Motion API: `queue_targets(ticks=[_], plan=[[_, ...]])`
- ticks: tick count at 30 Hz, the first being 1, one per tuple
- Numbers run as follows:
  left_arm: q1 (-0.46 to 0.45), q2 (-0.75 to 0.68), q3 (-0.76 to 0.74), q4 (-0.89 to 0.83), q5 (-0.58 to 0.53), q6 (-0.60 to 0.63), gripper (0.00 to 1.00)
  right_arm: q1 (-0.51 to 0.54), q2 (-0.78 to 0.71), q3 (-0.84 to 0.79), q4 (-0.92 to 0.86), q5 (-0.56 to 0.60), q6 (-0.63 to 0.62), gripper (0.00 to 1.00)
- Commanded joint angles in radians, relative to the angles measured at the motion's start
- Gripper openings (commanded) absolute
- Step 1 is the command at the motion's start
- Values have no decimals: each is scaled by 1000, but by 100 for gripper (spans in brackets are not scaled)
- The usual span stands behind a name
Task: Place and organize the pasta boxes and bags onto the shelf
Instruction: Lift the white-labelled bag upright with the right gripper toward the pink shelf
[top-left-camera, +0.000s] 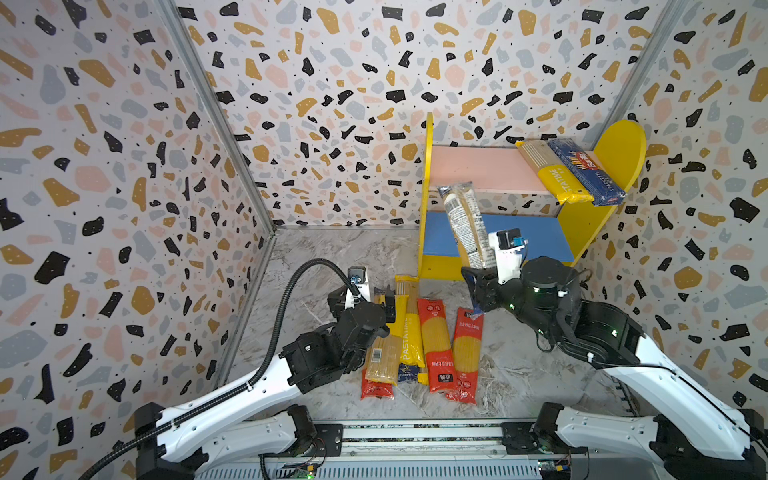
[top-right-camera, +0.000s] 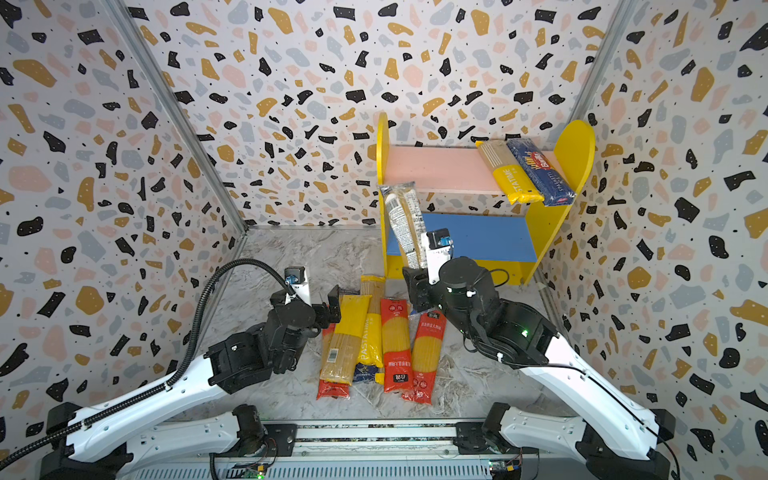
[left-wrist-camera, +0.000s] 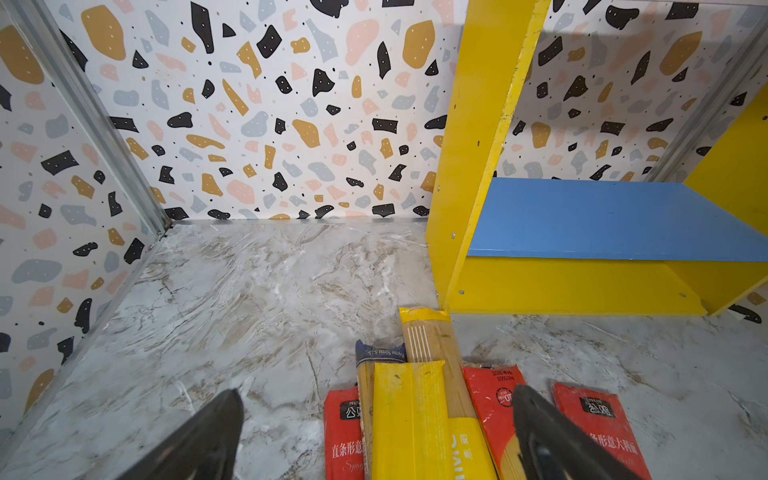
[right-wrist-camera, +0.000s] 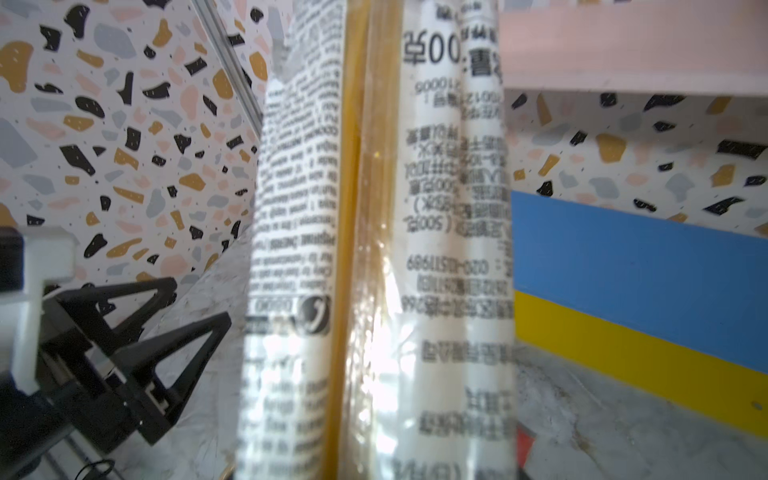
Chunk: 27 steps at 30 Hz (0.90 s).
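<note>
The shelf (top-left-camera: 478, 166) (top-right-camera: 436, 166) stands at the back right, with a pink upper board and a blue lower board (left-wrist-camera: 602, 216). A yellow PASTATIME pack (top-left-camera: 552, 170) and a dark blue Barilla pack (top-left-camera: 586, 170) lie on the pink board's right end. My right gripper (top-left-camera: 482, 274) (top-right-camera: 419, 282) is shut on a clear pasta bag with white labels (top-left-camera: 465, 224) (right-wrist-camera: 374, 249), held tilted in front of the shelf's left part. My left gripper (top-left-camera: 384, 299) (left-wrist-camera: 376, 395) hangs open over the far ends of the pasta packs on the table: yellow (top-left-camera: 409, 328), red (top-left-camera: 436, 345) and clear (top-left-camera: 382, 357).
Patterned walls (top-left-camera: 124, 166) close in the marble table (top-left-camera: 332, 257) on the left, back and right. The arms' base rail (top-left-camera: 415, 436) runs along the front edge. Bare tabletop lies left of the pile and in front of the shelf's right half.
</note>
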Motion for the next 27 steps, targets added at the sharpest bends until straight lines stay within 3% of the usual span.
queue_targets(ticks=[1, 7, 14, 19, 27], plan=[[-5, 8, 30, 27, -18, 34, 100, -7, 30, 156, 165, 160, -142, 30], [-5, 34, 36, 54, -11, 57, 100, -104, 285, 513, 155, 210, -327, 30], [-5, 78, 51, 94, 5, 88, 100, -385, 656, 1029, 72, 117, -414, 31], [-4, 101, 59, 107, 5, 120, 99, -553, 724, 1051, 92, -46, -361, 32], [-3, 150, 71, 152, 14, 158, 100, -686, 752, 1028, 70, -146, -299, 33]])
